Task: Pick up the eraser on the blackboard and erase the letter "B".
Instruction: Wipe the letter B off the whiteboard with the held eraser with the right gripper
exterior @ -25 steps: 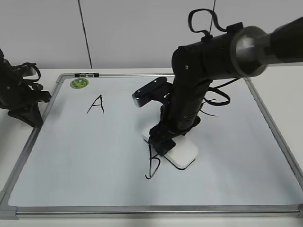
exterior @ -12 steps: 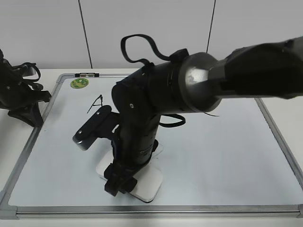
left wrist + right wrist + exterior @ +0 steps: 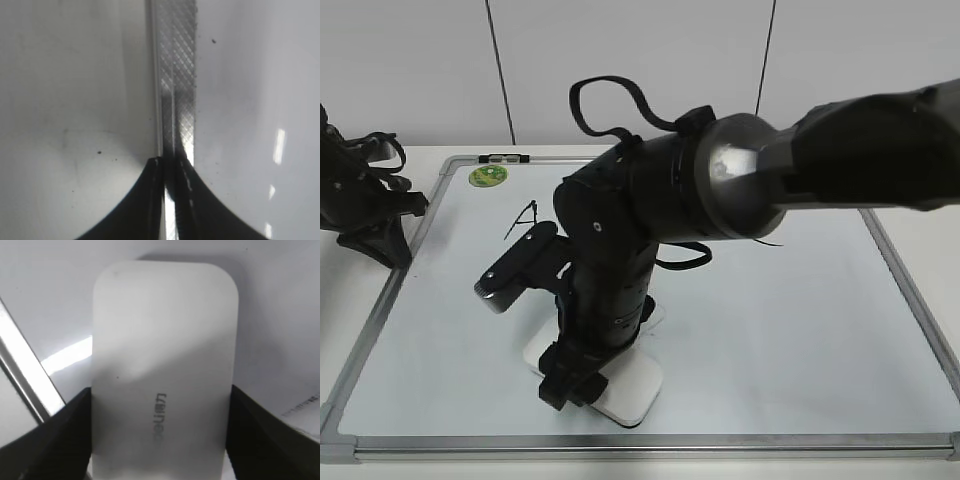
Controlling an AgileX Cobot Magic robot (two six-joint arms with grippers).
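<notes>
The blackboard (image 3: 800, 330) is a pale glossy board in a silver frame, lying flat on the table. My right gripper (image 3: 577, 385) is shut on the white eraser (image 3: 635, 388) and presses it flat on the board near the front edge, left of centre. In the right wrist view the eraser (image 3: 162, 365) fills the gap between the jaws (image 3: 160, 437), with its grey print facing up. The letter "B" does not show; the arm and eraser cover the place where it stood. My left gripper (image 3: 375, 235) is shut and empty, beside the board's left frame (image 3: 176, 65).
A round green magnet (image 3: 487, 176) sits at the board's far left corner. Part of the black letter "A" (image 3: 525, 215) shows behind the right arm. The board's front frame (image 3: 720, 445) runs just in front of the eraser; it also shows in the right wrist view (image 3: 22, 377).
My right arm has swept the eraser from the board's middle toward the front left, over where the "B" was. In the last half second it barely moved. The left arm is still.
</notes>
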